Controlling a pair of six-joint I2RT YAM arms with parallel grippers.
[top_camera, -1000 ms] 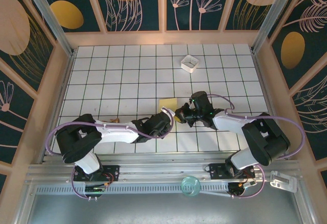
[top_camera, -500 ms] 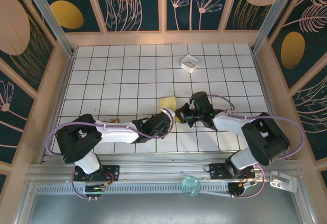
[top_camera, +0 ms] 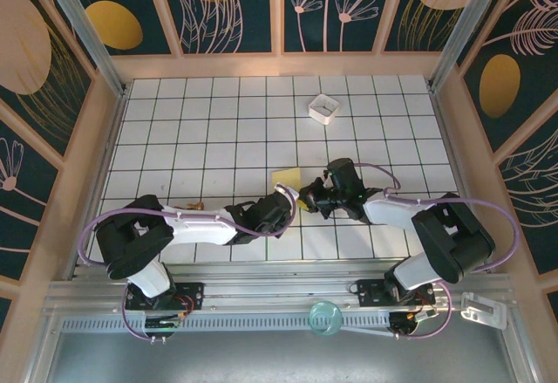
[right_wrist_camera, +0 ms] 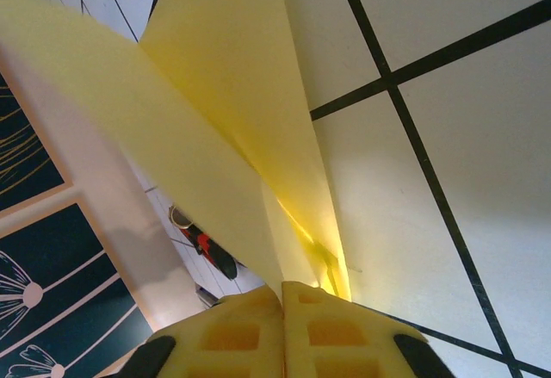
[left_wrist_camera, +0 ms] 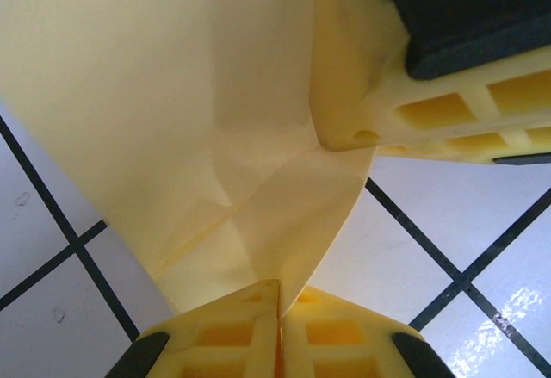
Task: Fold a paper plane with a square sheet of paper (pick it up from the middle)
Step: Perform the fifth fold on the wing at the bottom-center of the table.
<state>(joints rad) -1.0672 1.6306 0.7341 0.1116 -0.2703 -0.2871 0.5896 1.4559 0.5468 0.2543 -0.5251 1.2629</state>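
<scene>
The square sheet of paper (top_camera: pixel 286 178) is yellow, creased and partly folded, and is held up off the white grid table near its middle. Whether it has a paper plane's shape cannot be told. My left gripper (top_camera: pixel 284 194) is shut on the paper's near edge (left_wrist_camera: pixel 258 214); its yellow fingertips (left_wrist_camera: pixel 232 331) press together with the paper between them. My right gripper (top_camera: pixel 305 198) comes from the right and is shut on another fold of the paper (right_wrist_camera: pixel 224 111). The right gripper's fingers (left_wrist_camera: pixel 430 111) show at the upper right of the left wrist view, pinching the sheet.
A small white square box (top_camera: pixel 323 108) sits at the back of the table, right of centre. Wooden walls (top_camera: pixel 113 121) border the grid table on three sides. A metal rail (top_camera: pixel 261 300) runs along the front edge with a clear round disc (top_camera: pixel 325 318) on it.
My left gripper's jaws have closed onto the paper's edge. The right gripper stays pinched on the paper, and both arms have barely moved.
</scene>
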